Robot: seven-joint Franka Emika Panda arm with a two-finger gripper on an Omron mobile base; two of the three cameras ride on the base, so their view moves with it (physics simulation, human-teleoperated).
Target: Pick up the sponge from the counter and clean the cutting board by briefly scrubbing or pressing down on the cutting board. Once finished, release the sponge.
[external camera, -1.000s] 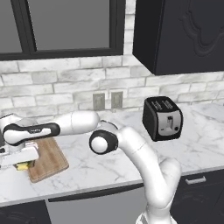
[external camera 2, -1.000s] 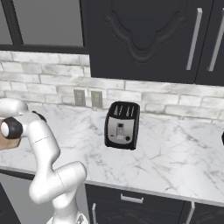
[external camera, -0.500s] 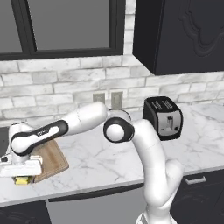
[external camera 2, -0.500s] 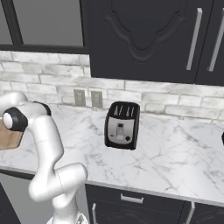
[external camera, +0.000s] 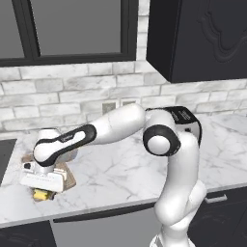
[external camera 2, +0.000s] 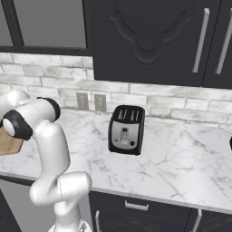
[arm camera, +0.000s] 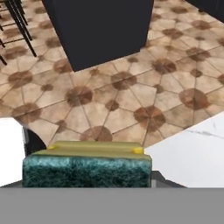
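My gripper [external camera: 42, 187] hangs low at the left front of the white marble counter [external camera: 120, 173], shut on the sponge [external camera: 42, 195], whose yellow body peeks out under the white hand. In the hand view the sponge [arm camera: 87, 168] lies close, its dark green top facing the camera and the yellow body behind it; my fingertips are hidden. The wooden cutting board [external camera: 69, 176] lies under the hand, mostly covered by it. One corner of the board [external camera 2: 9, 142] shows behind the arm in the right base view.
A black toaster [external camera 2: 127, 129] stands mid-counter to the right, near the wall outlets [external camera 2: 90, 101]. A dark cooktop [external camera: 5, 154] lies at the far left. The counter's front edge [arm camera: 192, 144] is right by the sponge, with tiled floor [arm camera: 131, 100] beyond it.
The gripper has carried the sponge a little to the right, onto the board's left side. The elbow has swung higher and rightward.
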